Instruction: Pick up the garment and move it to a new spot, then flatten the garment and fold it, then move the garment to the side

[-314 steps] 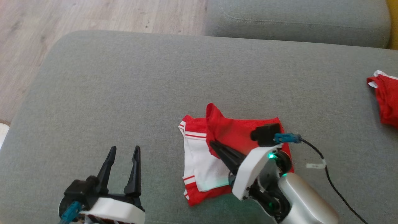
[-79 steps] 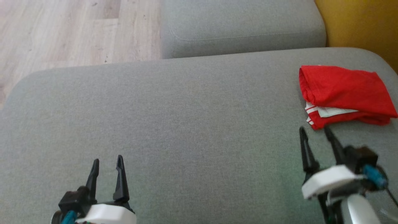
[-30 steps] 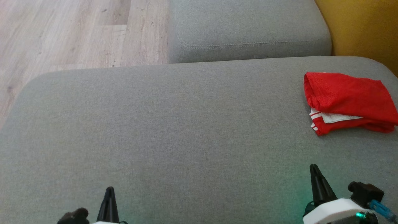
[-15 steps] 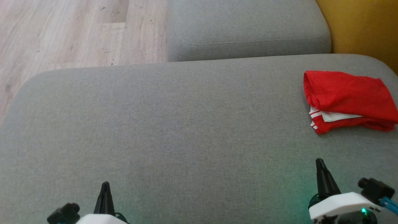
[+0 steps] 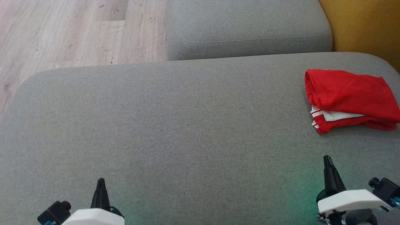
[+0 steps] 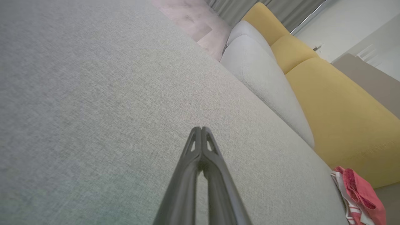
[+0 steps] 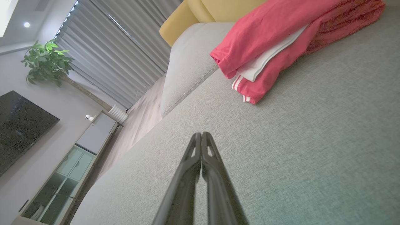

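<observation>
The folded red-and-white garment lies at the far right of the grey sofa cushion, ahead of the right gripper and apart from it; that gripper's fingers are pressed together, holding nothing; the left gripper, likewise closed, sits well apart from the garment.

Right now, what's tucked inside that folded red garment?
White fabric with red stripes peeks out between the folds of the red garment; anything deeper is covered.
</observation>
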Available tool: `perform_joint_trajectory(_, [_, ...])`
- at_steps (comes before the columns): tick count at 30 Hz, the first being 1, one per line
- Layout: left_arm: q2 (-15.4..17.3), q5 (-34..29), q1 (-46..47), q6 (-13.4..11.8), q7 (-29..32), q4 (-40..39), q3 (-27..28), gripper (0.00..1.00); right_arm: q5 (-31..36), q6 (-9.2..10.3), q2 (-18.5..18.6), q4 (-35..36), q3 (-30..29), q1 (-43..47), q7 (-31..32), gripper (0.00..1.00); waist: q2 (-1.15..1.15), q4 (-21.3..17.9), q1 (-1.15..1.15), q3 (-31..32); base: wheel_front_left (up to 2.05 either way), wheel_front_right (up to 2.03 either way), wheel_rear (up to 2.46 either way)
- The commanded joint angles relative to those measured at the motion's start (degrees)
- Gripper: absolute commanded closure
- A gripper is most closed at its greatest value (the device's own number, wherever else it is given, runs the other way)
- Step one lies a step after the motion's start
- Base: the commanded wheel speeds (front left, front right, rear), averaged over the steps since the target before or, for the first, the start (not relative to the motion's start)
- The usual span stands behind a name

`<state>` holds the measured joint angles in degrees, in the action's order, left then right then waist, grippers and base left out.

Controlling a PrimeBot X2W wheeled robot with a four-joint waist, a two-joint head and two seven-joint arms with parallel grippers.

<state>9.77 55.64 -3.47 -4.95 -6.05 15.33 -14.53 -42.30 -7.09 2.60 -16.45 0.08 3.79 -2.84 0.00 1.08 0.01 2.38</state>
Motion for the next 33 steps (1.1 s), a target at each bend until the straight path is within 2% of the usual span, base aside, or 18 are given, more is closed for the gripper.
perform_joint_trajectory(1, [-0.21,1.47,3.06,0.67,0.45,-1.6,2.13,1.0,-2.08,-0.17,0.69,2.02,0.06,-3.16,0.45,1.0,0.0,-0.03,0.0,-0.06,0.0,0.0,0.0])
perform_joint_trajectory(33, [-2.92,16.54,5.85,5.68,5.46,-1.47,10.01,1.0,-22.76,-0.26,0.82,2.22,-2.36,-6.02,3.9,1.0,0.0,-0.48,-0.01,-1.12,0.0,0.0,0.0])
